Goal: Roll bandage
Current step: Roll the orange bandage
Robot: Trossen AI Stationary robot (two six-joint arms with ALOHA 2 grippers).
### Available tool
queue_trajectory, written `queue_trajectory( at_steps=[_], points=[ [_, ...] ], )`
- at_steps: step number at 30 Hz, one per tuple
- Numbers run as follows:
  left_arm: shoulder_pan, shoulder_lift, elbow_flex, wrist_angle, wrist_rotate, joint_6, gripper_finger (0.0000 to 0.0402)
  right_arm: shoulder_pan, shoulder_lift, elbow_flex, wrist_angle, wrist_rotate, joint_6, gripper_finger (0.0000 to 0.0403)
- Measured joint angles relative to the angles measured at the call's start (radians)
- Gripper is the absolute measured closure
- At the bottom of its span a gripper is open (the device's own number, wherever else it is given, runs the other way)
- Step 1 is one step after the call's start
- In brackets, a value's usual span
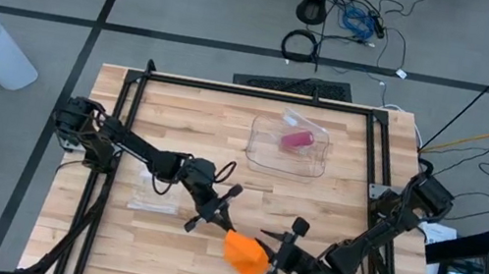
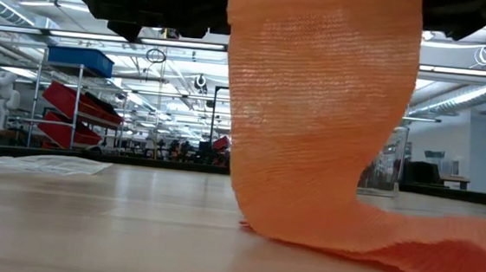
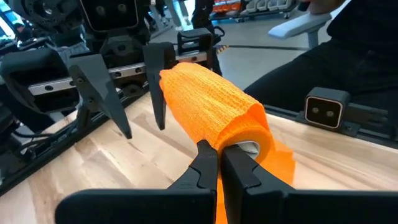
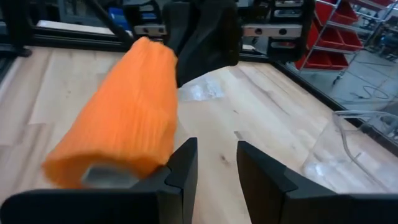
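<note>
Orange bandage (image 1: 245,256) between left end effector (image 1: 223,219) and right end effector (image 1: 276,253).

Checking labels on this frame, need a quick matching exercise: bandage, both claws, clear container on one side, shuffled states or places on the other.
Things:
1. orange bandage
2. left claw
3. right claw
4. clear container

States or places:
A. fingers apart, nothing between them
B. on the table's far side, with a pink item inside
C. shut at the bandage's end
D. partly rolled, loose tail draped on the table

Pairs: 1-D, 2-C, 3-A, 4-B
</note>
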Motion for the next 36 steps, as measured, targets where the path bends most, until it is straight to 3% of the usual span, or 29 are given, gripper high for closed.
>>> queue_trajectory(
  at_steps=[23,25,30,36],
  points=[
    [0.000,0.000,0.000,-0.006,-0.032,-0.026,0.0401,-0.030,0.000,0.000,0.000,-0.082,-0.002,0.0303],
    [-0.001,0.000,0.000,-0.006,-0.029,-0.026,0.0401,-0.030,0.000,-0.002,0.068,-0.124,0.012,0.0303],
    [-0.005,-0.003,0.002,0.009,-0.003,-0.025,0.0401,-0.028,-0.003,-0.002,0.363,-0.238,-0.231,0.0303],
    [-0.004,0.002,0.000,-0.017,-0.064,-0.029,0.0401,-0.014,-0.090,0.000,0.290,-0.158,-0.282,0.0303]
  ],
)
